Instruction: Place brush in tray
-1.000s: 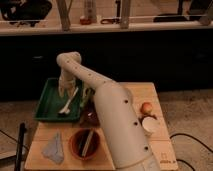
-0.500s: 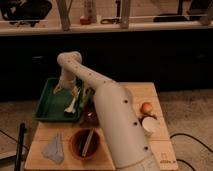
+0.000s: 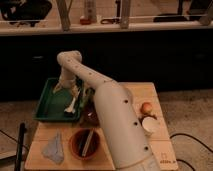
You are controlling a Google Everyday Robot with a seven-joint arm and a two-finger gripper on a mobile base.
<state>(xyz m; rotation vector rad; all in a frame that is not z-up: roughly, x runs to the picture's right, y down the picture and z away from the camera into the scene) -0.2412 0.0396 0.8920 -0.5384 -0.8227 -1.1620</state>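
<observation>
The dark-green tray sits at the back left of the wooden table. The brush, with a white handle, is over the tray's right half, slanting down from the gripper; I cannot tell whether its lower end touches the tray floor. My gripper points down into the tray, right above the brush's upper end. The white arm reaches from the table's front up and over to it, hiding the tray's back right corner.
A round brown bowl with a greyish utensil stands at the front, and a grey cloth lies to its left. A dark bowl sits by the tray's corner. An orange round object and a white cup stand on the right.
The brush has shifted slightly to the right over the tray. Everything else is as before.
</observation>
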